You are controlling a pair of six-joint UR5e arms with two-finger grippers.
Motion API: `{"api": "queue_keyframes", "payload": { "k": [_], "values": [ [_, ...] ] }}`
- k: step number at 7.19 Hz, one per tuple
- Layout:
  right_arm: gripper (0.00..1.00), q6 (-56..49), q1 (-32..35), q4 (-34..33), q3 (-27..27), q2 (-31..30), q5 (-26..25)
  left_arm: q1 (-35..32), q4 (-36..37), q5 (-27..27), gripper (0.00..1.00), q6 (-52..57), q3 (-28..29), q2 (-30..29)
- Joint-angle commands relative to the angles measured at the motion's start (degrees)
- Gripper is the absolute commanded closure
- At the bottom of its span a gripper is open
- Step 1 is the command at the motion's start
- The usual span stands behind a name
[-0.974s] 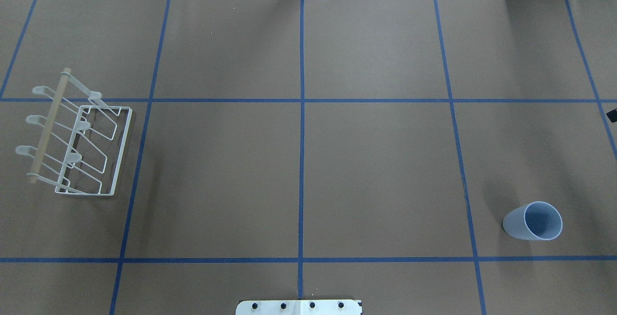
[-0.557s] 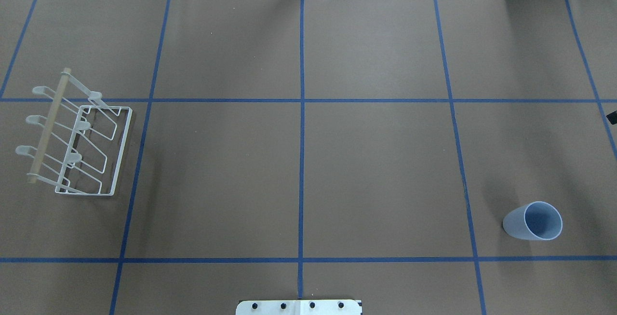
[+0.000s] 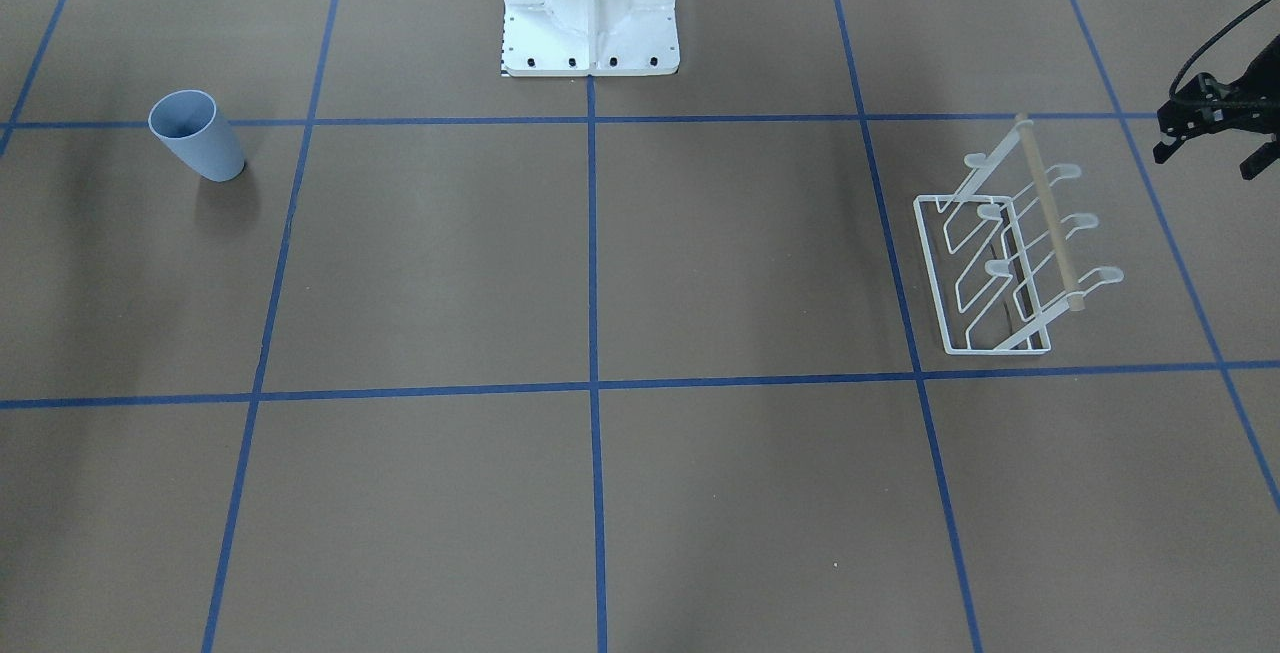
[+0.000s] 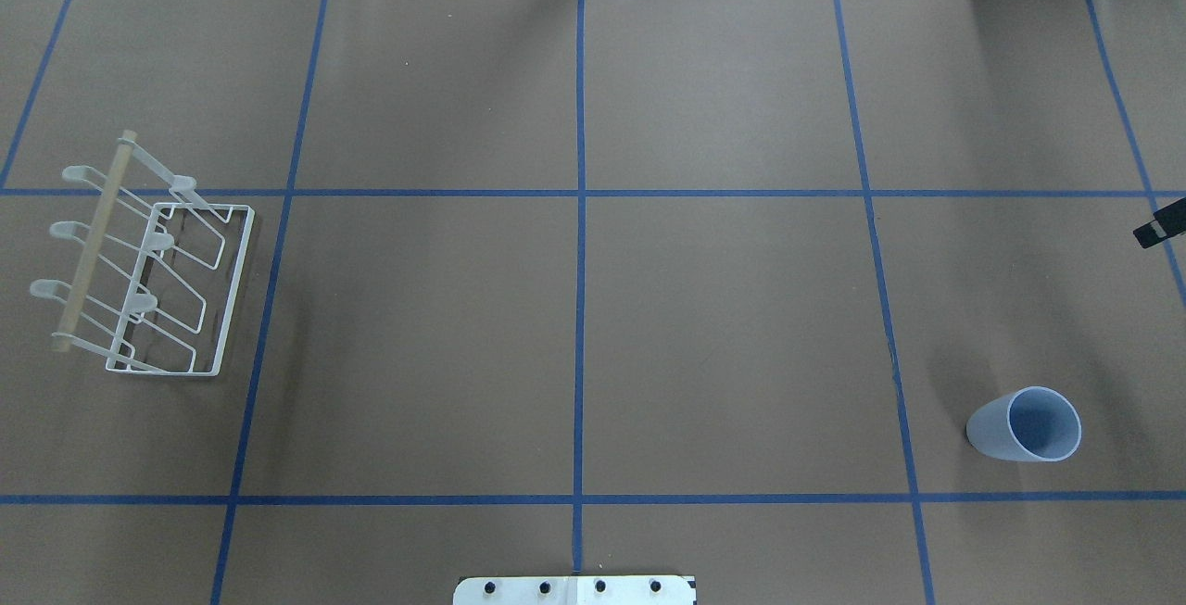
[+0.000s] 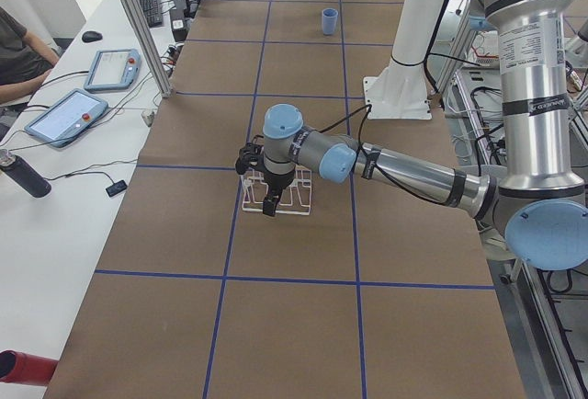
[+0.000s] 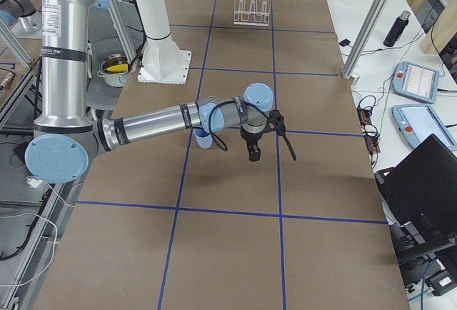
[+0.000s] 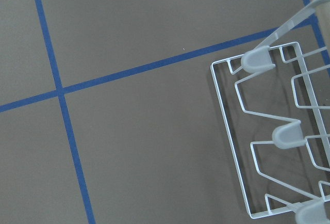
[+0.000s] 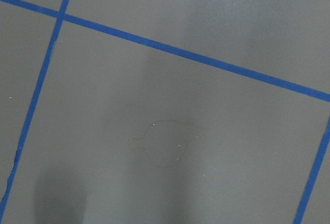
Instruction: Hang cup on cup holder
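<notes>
Starting at right gripper [image 6: 251, 153]: in plain view, and spread. Nearer arm for the cup [image 4: 1024, 426] though, standing upright, mouth up, a bit inboard and back toward the robot. Left gripper [image 3: 1210, 161] spread, empty, parked just beside cup holder [image 4: 93, 239], well apart from cup.

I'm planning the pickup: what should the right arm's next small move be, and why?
Probably ease the right pincer toward the pale blue plastic tumbler: it stands upright, mouth up, untouched, and the pincer hangs apart from it.
</notes>
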Motion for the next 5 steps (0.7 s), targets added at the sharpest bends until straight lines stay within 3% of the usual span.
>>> {"api": "queue_keyframes", "payload": {
  "k": [1, 3, 5],
  "values": [
    [0.00, 2.77, -2.00, 0.03, 4.90, -2.92, -0.01, -0.05, 0.00, 0.03, 0.02, 0.06, -0.04, 0.04],
    [0.00, 3.65, -5.42, 2.46, 6.76, -4.43, -0.71, -0.04, -0.17, -0.05, 0.02, 0.06, -0.04, -0.04],
    [0.00, 13.36, -10.68, 11.23, 6.68, -6.26, -3.24, -0.04, -0.09, -0.05, 0.02, -0.02, -0.22, -0.13]
  ]
}}
